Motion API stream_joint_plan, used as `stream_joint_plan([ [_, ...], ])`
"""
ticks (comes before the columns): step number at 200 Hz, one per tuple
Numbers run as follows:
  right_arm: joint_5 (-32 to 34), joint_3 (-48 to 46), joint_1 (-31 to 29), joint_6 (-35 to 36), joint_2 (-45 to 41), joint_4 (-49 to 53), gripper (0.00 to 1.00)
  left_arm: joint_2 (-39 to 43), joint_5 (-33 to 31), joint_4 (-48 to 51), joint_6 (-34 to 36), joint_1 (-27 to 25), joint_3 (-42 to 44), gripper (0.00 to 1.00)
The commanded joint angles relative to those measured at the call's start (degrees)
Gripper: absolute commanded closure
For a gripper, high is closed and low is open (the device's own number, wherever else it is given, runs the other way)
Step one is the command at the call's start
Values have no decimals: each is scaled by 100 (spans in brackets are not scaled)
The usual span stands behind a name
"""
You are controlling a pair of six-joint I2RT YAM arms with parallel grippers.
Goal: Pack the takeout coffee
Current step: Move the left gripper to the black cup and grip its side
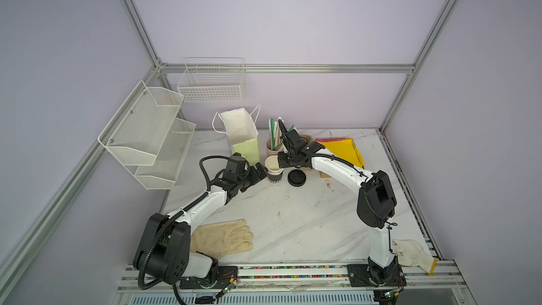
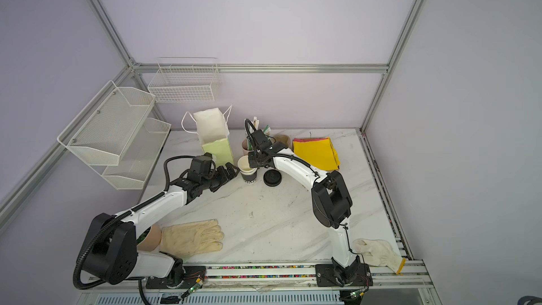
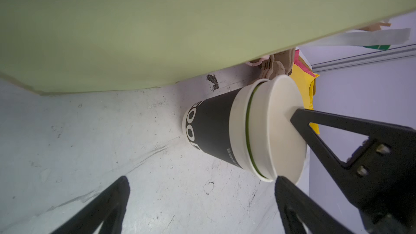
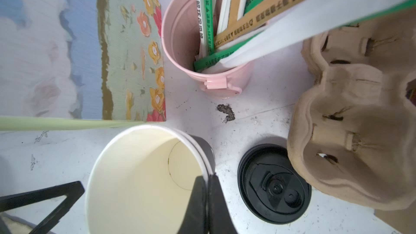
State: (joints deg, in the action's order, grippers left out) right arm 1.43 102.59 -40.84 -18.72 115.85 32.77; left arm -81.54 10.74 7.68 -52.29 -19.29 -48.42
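Cup (image 4: 139, 176) rim clamped in right gripper (image 4: 208, 196) jaws, nested in black cup (image 3: 213, 127); left gripper (image 3: 202, 183) jaws apart, just left; lid (image 4: 274, 190) on table, right.

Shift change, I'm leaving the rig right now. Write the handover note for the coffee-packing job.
Left gripper: open, empty, beside the black cup.
Right gripper: shut on the rim of the takeout cup.
Takeout cup: lidless, nested in the black cup. The black lid lies on the table beside them. The paper bag stands open behind.
Done: cup rim gripped.
To do: probably pull the cup free, fit the lid, then set it in the bag.
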Motion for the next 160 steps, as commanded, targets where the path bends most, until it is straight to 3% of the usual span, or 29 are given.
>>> stream_joint_plan([
  [1, 10, -72, -3, 38, -268, -126, 100, -146, 156, -308, -202, -24, -292, 2],
  [160, 6, -296, -5, 17, -221, -236, 100, -2, 47, -839, -359, -22, 54, 2],
])
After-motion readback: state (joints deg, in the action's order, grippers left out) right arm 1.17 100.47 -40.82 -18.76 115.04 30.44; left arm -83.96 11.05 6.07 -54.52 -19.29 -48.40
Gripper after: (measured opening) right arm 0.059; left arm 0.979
